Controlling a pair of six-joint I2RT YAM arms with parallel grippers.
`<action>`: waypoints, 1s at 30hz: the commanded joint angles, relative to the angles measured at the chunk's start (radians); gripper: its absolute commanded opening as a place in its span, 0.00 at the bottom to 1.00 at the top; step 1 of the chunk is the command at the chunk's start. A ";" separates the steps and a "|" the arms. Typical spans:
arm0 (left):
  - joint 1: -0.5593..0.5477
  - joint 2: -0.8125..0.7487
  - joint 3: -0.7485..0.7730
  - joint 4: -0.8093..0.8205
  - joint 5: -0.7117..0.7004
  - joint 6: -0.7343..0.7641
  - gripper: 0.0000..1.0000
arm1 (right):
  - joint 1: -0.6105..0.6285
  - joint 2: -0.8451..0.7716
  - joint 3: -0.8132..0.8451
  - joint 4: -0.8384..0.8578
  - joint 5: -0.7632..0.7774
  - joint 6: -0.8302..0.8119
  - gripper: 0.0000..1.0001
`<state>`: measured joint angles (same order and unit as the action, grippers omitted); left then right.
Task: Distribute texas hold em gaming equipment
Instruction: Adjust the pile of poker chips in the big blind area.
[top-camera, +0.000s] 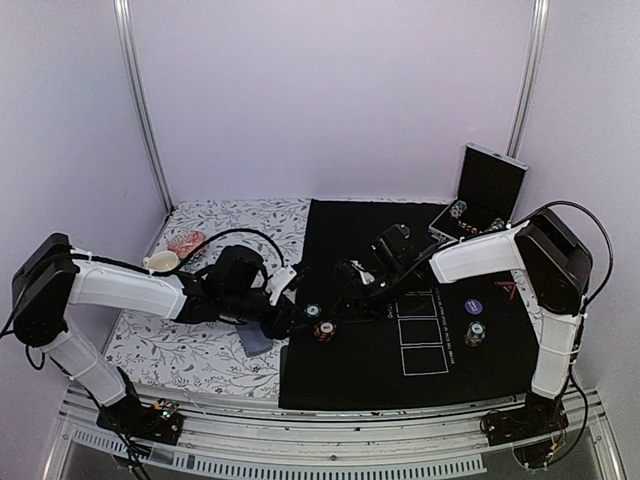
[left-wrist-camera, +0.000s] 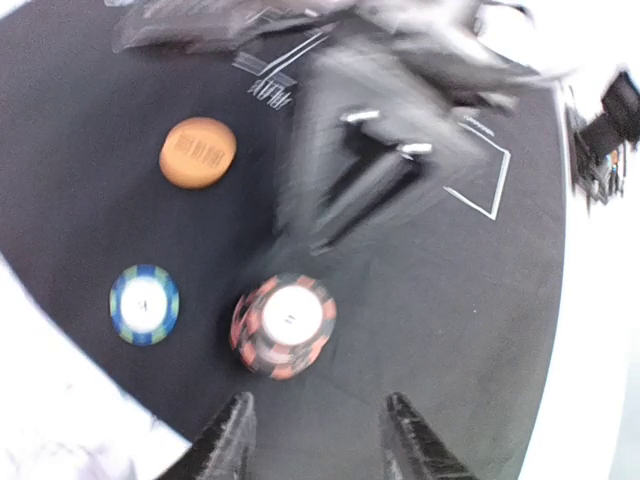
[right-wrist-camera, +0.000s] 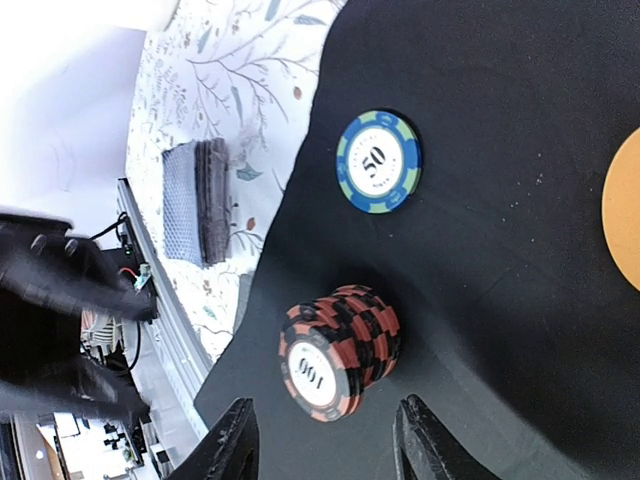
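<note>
A red-and-black stack of poker chips (top-camera: 324, 331) (left-wrist-camera: 285, 323) (right-wrist-camera: 340, 350) stands on the black mat (top-camera: 400, 240) near its left edge. A single blue chip (top-camera: 313, 311) (left-wrist-camera: 145, 303) (right-wrist-camera: 378, 161) lies beside it, and an orange button disc (left-wrist-camera: 198, 152) (right-wrist-camera: 625, 210) a little farther off. My left gripper (top-camera: 300, 322) (left-wrist-camera: 320, 440) is open just short of the stack, nothing between its fingers. From the opposite side my right gripper (top-camera: 340, 305) (right-wrist-camera: 328, 445) is open too, the stack just beyond its tips. Grey-blue-backed cards (top-camera: 255, 340) (right-wrist-camera: 195, 200) lie on the floral cloth.
At the back right an open case (top-camera: 490, 190) holds more chips (top-camera: 460, 212). A purple disc (top-camera: 475, 308), a red triangle marker (top-camera: 505, 290) and another chip stack (top-camera: 475, 335) sit on the mat's right side. A pink round object (top-camera: 187, 243) and a cup (top-camera: 163, 262) stand at the left.
</note>
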<state>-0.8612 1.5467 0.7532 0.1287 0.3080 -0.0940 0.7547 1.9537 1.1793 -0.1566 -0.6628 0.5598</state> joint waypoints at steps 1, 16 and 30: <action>0.085 0.033 -0.018 -0.016 0.132 -0.204 0.42 | 0.013 0.040 0.009 0.034 0.032 0.017 0.48; 0.116 0.243 0.055 -0.030 0.097 -0.216 0.18 | 0.036 0.096 0.022 0.055 0.030 0.034 0.41; 0.104 0.271 0.106 -0.037 0.133 -0.182 0.18 | 0.050 0.072 0.092 -0.050 0.147 0.026 0.51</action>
<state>-0.7570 1.8332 0.8429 0.0990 0.4202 -0.2981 0.7986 2.0567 1.2369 -0.1307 -0.6132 0.5949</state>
